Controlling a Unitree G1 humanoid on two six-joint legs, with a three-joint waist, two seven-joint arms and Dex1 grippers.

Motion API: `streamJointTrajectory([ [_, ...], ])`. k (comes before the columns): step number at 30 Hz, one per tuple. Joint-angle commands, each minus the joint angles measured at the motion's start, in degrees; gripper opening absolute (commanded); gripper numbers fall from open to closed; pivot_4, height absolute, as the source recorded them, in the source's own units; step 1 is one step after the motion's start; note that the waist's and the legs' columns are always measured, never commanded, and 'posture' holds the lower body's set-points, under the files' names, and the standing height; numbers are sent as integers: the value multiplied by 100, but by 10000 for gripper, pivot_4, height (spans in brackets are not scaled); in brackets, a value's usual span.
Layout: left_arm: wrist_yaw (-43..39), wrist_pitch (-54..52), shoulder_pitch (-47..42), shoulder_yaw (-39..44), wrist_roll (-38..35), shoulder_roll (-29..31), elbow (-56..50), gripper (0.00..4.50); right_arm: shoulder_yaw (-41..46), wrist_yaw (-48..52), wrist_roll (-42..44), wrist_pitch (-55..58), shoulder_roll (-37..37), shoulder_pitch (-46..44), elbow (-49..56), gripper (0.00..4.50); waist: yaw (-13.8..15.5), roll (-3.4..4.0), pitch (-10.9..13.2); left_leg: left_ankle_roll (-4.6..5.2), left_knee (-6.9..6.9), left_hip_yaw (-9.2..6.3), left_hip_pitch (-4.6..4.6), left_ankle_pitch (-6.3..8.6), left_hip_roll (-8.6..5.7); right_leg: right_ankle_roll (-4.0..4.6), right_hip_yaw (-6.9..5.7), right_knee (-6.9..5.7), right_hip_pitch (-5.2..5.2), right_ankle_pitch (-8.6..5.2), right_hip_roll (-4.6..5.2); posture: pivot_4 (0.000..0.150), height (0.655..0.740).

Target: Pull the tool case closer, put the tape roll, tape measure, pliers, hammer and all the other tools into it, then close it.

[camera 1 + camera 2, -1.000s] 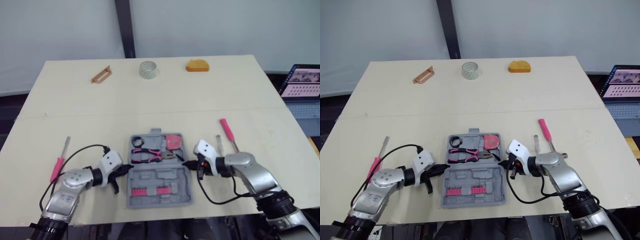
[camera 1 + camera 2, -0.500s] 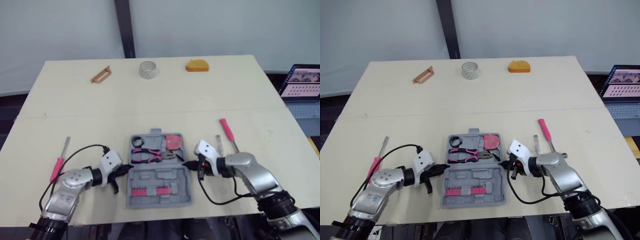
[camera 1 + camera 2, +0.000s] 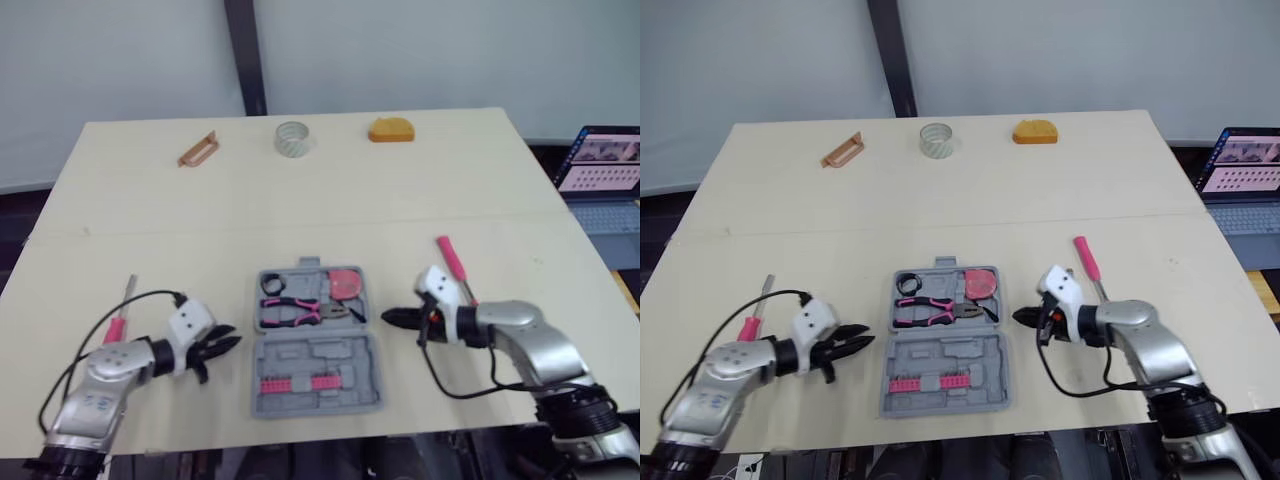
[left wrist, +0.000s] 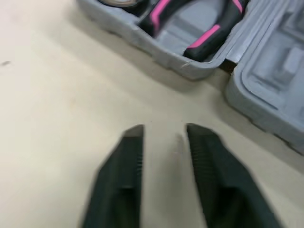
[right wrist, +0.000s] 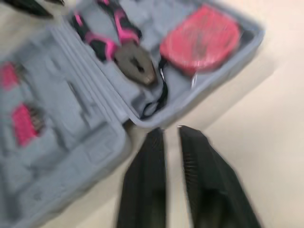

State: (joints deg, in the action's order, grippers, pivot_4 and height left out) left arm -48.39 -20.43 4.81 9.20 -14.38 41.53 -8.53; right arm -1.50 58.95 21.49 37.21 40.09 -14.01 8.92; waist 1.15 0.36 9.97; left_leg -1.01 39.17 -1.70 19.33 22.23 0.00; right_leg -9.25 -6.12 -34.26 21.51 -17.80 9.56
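your counter (image 3: 300, 200) carries the open tool case (image 3: 315, 372); left pincer (image 3: 222, 342) just left of the case, fingers a little apart, empty; right pincer (image 3: 392, 318) just right of it, narrow slit, empty; pliers (image 3: 300, 308) and tape measure (image 3: 346, 284) lie inside the case; tape roll (image 3: 292, 138) far beyond it

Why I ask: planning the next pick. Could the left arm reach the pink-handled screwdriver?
Probably, not directly: the screwdriver lies partly under the left forearm, behind its tool, which points toward the tool case; the arm must draw back.
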Motion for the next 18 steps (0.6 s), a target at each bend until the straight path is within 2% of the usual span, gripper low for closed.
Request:
streamJointTrajectory([
  [1,-168,-441,461,1194,-508,437,-341,33590,1007,370,578,449,744,491,365,22793,26,0,2,1,0,-1,3,1,-1,0,-1,5,-1,0,0,1500,7400],
  [3,-186,-587,742,1856,-691,569,-283,44856,1523,536,676,424,1141,852,196,34491,27,-1,3,4,-4,0,4,2,-1,-2,-3,16,-5,1,0,1500,7400],
  [5,-256,-520,1005,2409,-760,623,22,45000,1977,675,689,298,1424,1192,-113,44483,22,-4,5,7,-6,3,3,4,-2,-5,-3,20,-7,3,0,1500,7400],
  [9,-182,-466,1173,3152,-911,587,539,45000,2466,712,566,-30,1648,1563,-765,44855,3,-7,8,8,-7,11,-5,5,-1,-4,1,17,-9,4,0,1500,7400],
  [13,-104,-231,1108,3548,-913,637,1263,45000,2665,565,409,-500,1623,1519,-1565,44855,-4,-6,12,8,-7,15,-10,5,0,0,6,14,-8,7,0,1500,7400],
  [18,554,334,907,3856,-643,607,2335,45000,2932,73,194,-1356,1410,1265,-2700,44855,-18,-7,16,9,-12,20,-8,5,0,0,6,18,-3,7,0,1500,7400],
])
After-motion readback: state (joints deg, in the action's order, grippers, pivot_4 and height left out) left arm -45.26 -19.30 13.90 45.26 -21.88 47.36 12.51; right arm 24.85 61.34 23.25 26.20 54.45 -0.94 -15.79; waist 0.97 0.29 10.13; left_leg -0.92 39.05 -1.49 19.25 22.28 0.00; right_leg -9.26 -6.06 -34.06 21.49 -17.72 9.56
